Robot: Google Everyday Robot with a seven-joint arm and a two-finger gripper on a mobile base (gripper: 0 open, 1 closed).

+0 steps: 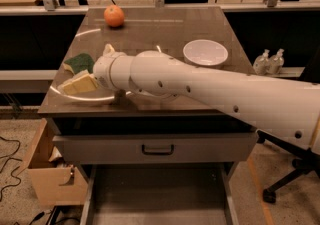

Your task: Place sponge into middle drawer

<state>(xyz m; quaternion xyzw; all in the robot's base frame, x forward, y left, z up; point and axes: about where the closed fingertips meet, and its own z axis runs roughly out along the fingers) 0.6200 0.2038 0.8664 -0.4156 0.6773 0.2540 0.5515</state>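
The sponge, dark green on top with a pale yellow body, lies on the left part of the cabinet top. My gripper is right at it, open, with one cream finger in front of the sponge and the other behind it to the right. The sponge rests on the top and is not lifted. The middle drawer is pulled out below, showing a bare dark-grey floor. My white arm crosses the cabinet top from the right.
An orange fruit sits at the back left and a white bowl at the right of the top. The upper drawer front with its handle is closed. A cardboard box stands left, bottles and a chair base right.
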